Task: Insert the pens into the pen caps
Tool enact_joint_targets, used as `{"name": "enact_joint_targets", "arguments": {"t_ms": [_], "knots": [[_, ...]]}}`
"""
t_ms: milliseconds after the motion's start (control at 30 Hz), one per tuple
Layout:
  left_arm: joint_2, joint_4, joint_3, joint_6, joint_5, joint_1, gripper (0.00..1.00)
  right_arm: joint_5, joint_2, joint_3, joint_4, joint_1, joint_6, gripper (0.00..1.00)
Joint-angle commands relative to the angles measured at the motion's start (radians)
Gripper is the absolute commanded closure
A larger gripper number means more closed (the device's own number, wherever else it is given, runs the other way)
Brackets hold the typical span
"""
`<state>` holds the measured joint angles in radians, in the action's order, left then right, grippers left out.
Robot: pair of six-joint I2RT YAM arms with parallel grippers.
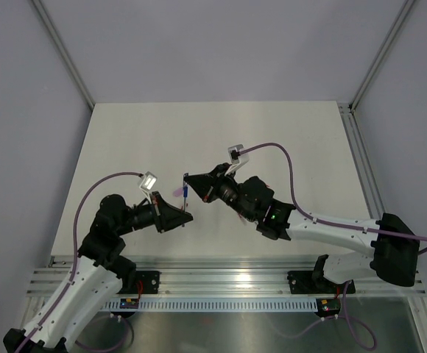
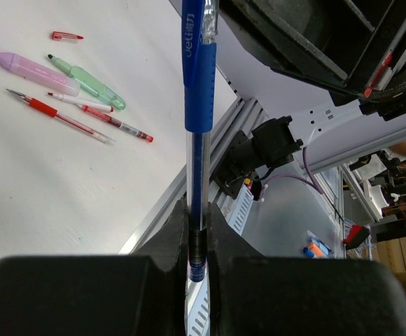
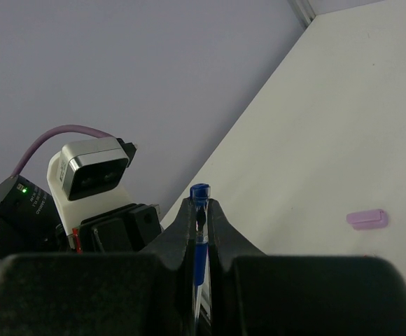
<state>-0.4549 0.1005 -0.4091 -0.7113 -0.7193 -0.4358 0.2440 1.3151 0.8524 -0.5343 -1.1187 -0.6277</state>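
Centrally, the blue pen (image 2: 196, 175) is held in the air above the tabletop (image 1: 272, 140), between the two arms. Its clear barrel is clamped near one end by the left gripper (image 2: 197, 218), whose fingers are closed tight on either side of it. At the pen's other end the blue cap (image 2: 199, 70) is seen, lined up with the barrel and covering its upper part. How far the cap has been pushed home cannot be told. The cap is pinched between the closed fingers of the right gripper (image 3: 200, 210), with its rounded tip standing just proud of the fingertips.

Off to one side of the blue pen, well apart from it, a loose group is laid on the tabletop. The pink pen (image 2: 28, 66) and the pale green pen (image 2: 87, 82) are lying close together, both uncapped. A red pen (image 2: 59, 115) and a second red pen (image 2: 119, 124) are lying just beside them. A red cap (image 2: 66, 35) is set a little beyond that group, farther from the blue pen. On the blue pen's other side, a pink cap (image 3: 366, 219) is seen alone on the tabletop.
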Motion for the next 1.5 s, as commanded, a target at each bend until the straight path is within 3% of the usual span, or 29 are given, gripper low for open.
{"name": "enact_joint_targets", "arguments": {"t_ms": [0,667,833,967,1067,1100,1167,1200,1300,1467], "knots": [[-0.025,-0.122,-0.117,0.010,0.078,0.014,1.00,-0.123,-0.014,-0.055,0.092,-0.053,-0.017,1.00],[-0.142,-0.166,-0.278,0.024,0.083,0.014,1.00,-0.130,0.009,-0.128,0.071,-0.121,-0.056,1.00],[-0.136,-0.134,-0.271,0.038,0.090,0.014,1.00,-0.094,-0.017,-0.130,0.073,-0.122,-0.053,1.00],[-0.117,-0.046,-0.235,0.064,0.073,0.014,1.00,-0.025,-0.033,-0.051,0.175,-0.121,-0.017,1.00],[-0.103,0.057,-0.218,0.101,0.060,0.014,0.82,0.037,-0.016,0.028,0.239,-0.109,0.016,1.00],[-0.097,0.080,-0.214,0.111,0.057,0.014,0.64,0.049,-0.008,0.046,0.253,-0.089,0.017,1.00],[-0.076,0.135,-0.201,0.131,0.050,0.014,0.45,0.041,0.012,0.095,0.275,-0.055,0.010,1.00],[-0.071,0.151,-0.191,0.136,0.049,0.014,0.30,0.025,0.019,0.108,0.278,-0.037,0.006,1.00],[-0.053,0.211,-0.180,0.157,0.041,0.014,0.14,-0.001,0.045,0.164,0.299,0.037,-0.003,1.00],[-0.008,0.324,-0.189,0.216,0.043,0.014,0.02,-0.035,0.067,0.221,0.338,0.164,0.008,1.00]]}}
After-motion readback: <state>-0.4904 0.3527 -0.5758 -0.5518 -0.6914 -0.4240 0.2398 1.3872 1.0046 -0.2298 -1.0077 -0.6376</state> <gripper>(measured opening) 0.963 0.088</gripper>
